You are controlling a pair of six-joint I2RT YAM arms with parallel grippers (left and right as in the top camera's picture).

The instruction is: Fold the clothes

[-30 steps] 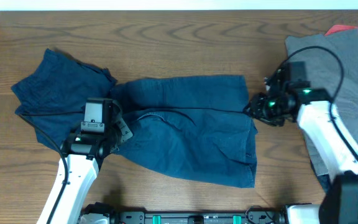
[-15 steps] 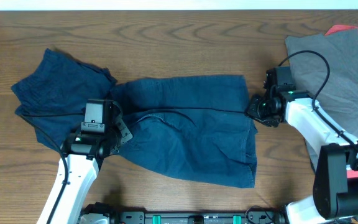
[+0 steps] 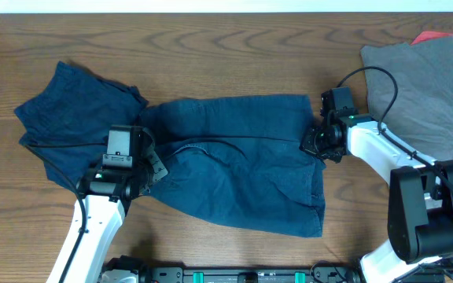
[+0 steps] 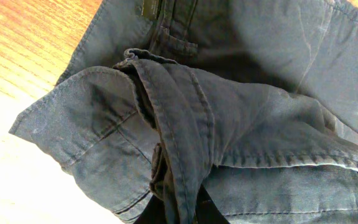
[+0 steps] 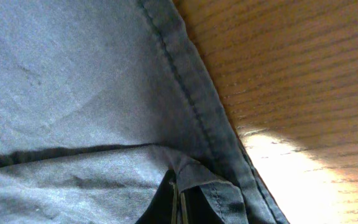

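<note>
The dark navy shorts (image 3: 234, 165) lie spread across the middle of the wooden table, with one leg bunched at the far left (image 3: 69, 118). My left gripper (image 3: 152, 167) sits on the crumpled waistband area and is shut on a ridge of the shorts' fabric (image 4: 179, 208); a folded seam and pocket stitching (image 4: 166, 112) fill that view. My right gripper (image 3: 314, 145) is at the right edge of the shorts, where the two layers meet. Its fingers (image 5: 178, 208) are closed together with the hem (image 5: 219, 186) pinched at them.
A grey garment (image 3: 431, 102) lies at the right edge of the table, with a red garment (image 3: 435, 38) showing behind it. Bare wood (image 3: 211, 47) shows along the back and beside the hem (image 5: 291, 93).
My right gripper has come down onto the right hem of the shorts. The left arm has not moved.
</note>
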